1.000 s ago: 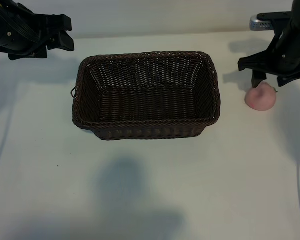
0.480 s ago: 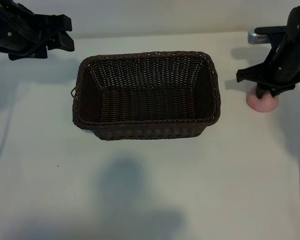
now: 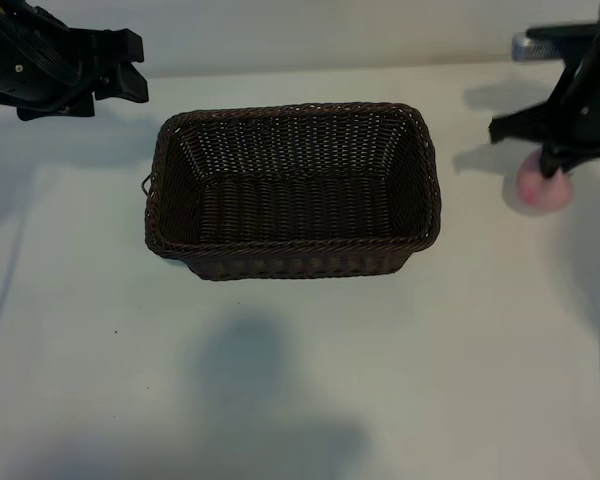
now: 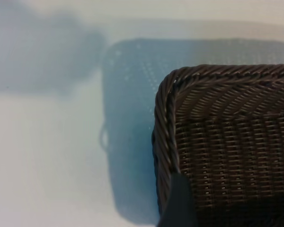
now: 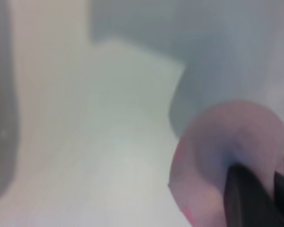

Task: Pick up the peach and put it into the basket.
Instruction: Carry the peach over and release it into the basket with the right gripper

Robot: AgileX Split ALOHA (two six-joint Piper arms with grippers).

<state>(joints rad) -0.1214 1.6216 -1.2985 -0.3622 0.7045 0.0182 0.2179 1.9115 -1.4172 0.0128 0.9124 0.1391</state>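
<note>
Gripping is the step I would say is in hand. The right gripper (image 3: 553, 170) hangs almost straight down at the right edge of the table (image 3: 300, 380), and its fingers have drawn nearly together at the crown of the peach (image 3: 543, 189). In the right wrist view a dark fingertip (image 5: 248, 196) is dug into the pink skin right at the dimple, so it looks like a pinch on the stem end, not a full clasp around the fruit's girth. The peach hangs directly beneath the fingers, touching them; it seems to have left the tabletop, though I cannot say so with certainty.

The basket (image 3: 292, 257) stands in the middle of the table, well apart from the peach and off to its side, its hollow bare as far as I can see. To my mind the next move calls for lifting enough to clear the braided rim, then a steady carry across to above the hollow before letting go. With so slight a hold, a jerk could shake the fruit loose.

The left gripper (image 3: 130, 68) is parked at the far left corner beyond the basket, fingers spread and holding nothing.
</note>
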